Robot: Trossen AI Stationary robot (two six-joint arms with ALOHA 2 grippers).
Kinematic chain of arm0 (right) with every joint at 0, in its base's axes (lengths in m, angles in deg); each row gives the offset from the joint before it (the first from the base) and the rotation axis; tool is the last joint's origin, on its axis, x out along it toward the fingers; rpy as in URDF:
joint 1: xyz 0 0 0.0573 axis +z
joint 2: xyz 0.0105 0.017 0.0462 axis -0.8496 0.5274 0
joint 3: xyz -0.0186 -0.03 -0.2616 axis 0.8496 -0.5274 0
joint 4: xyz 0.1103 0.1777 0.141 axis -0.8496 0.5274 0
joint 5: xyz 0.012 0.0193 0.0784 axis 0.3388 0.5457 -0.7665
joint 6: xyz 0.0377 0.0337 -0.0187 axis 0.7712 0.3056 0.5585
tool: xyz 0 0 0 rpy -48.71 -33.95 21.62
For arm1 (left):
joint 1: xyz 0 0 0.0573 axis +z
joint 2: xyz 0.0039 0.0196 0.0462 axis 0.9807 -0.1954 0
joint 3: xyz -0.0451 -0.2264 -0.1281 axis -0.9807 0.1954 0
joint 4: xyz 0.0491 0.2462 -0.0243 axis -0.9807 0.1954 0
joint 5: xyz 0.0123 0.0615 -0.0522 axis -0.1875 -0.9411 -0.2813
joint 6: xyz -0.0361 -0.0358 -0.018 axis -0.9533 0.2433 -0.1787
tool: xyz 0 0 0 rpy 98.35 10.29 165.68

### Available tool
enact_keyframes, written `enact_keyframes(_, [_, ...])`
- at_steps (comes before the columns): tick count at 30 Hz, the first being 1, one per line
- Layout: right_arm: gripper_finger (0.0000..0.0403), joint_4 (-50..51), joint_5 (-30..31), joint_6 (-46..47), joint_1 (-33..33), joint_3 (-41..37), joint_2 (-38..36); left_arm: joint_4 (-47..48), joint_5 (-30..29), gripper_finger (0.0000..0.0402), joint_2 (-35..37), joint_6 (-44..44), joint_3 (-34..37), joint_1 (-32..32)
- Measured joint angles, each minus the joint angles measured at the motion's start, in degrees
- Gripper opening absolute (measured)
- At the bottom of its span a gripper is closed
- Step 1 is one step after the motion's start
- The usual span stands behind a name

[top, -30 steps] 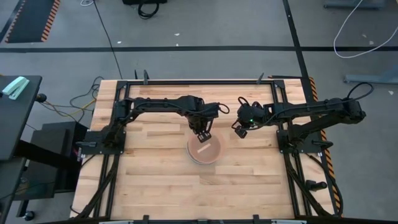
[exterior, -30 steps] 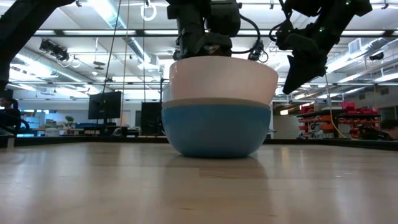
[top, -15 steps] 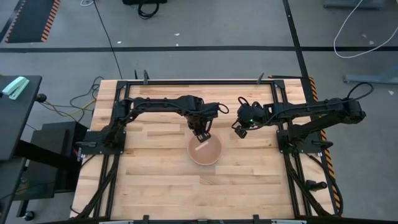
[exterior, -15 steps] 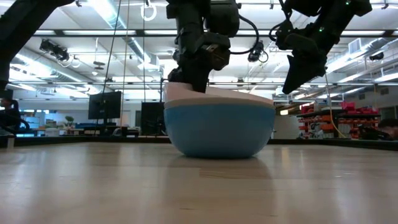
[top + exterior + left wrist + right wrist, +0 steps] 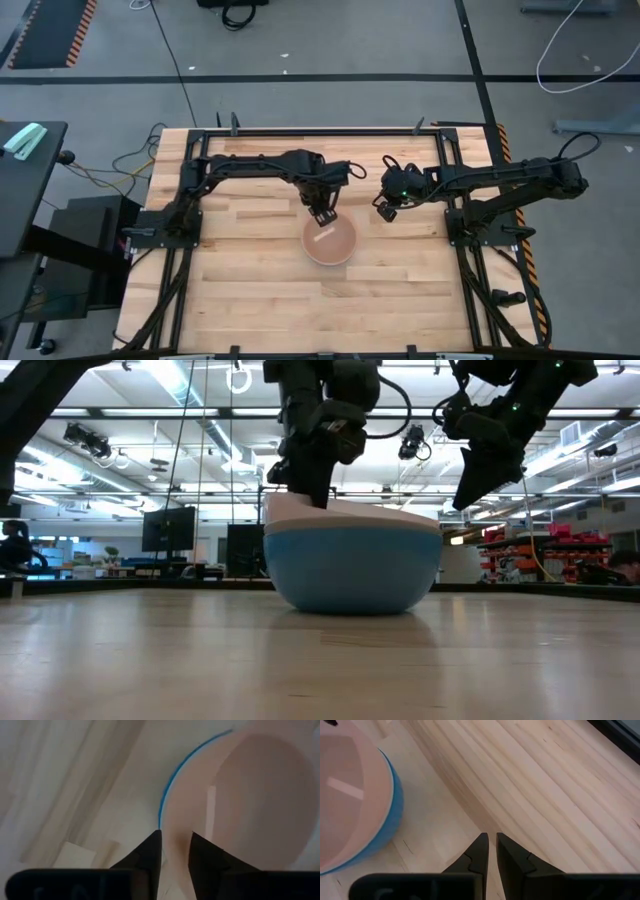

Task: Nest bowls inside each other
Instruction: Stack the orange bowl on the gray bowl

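The salmon pink bowl [image 5: 330, 243] sits nested in the bright blue bowl [image 5: 350, 570], which rests on the table. The pink rim [image 5: 380, 518] pokes out above the blue one and stands a little higher on its left. The pale grey bowl is hidden. My left gripper [image 5: 322, 212] hangs over the far edge of the stack, its fingers slightly apart on either side of the pink rim [image 5: 172, 827]. My right gripper [image 5: 387, 211] is slightly open and hovers in the air to the right of the bowls. My left gripper [image 5: 176, 845] points down from above, one finger inside the pink bowl's far rim and one outside it. I cannot tell whether either finger touches the rim. The bowl rests in the blue bowl.
Bare wooden tabletop [image 5: 250, 290] lies on all sides of the stack, with a black frame [image 5: 300, 130] along the table's edges. In the right wrist view the blue wall [image 5: 395, 815] is off to one side and only planks lie ahead.
The pink bowl, sitting higher in the blue bowl a second ago, has come down and now sits nested in it. My left gripper went down with it, then its wrist rose a little and shifted slightly toward the far edge. The right arm kept still.
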Motion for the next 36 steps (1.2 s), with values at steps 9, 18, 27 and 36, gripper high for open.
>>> enact_keyframes(9, [0.0042,-2.3,0.0,-0.1,1.0,0.0,0.0,0.4,-4.6,0.0100,7.0,0.0,-0.1,0.7])
enact_keyframes(18, [0.0035,-8.3,0.0,-5.7,6.4,0.0,0.0,2.0,-17.9,0.0086,13.7,0.3,-0.1,-1.9])
enact_keyframes(27, [0.0004,-19.3,-2.3,-11.4,7.6,0.0,1.9,3.9,-23.1,0.0067,14.4,2.5,-0.1,-4.2])
enact_keyframes(36, [0.0002,-34.4,-10.0,-19.0,4.7,0.0,11.1,8.1,-29.6,0.0055,14.4,0.8,-0.1,-3.5])
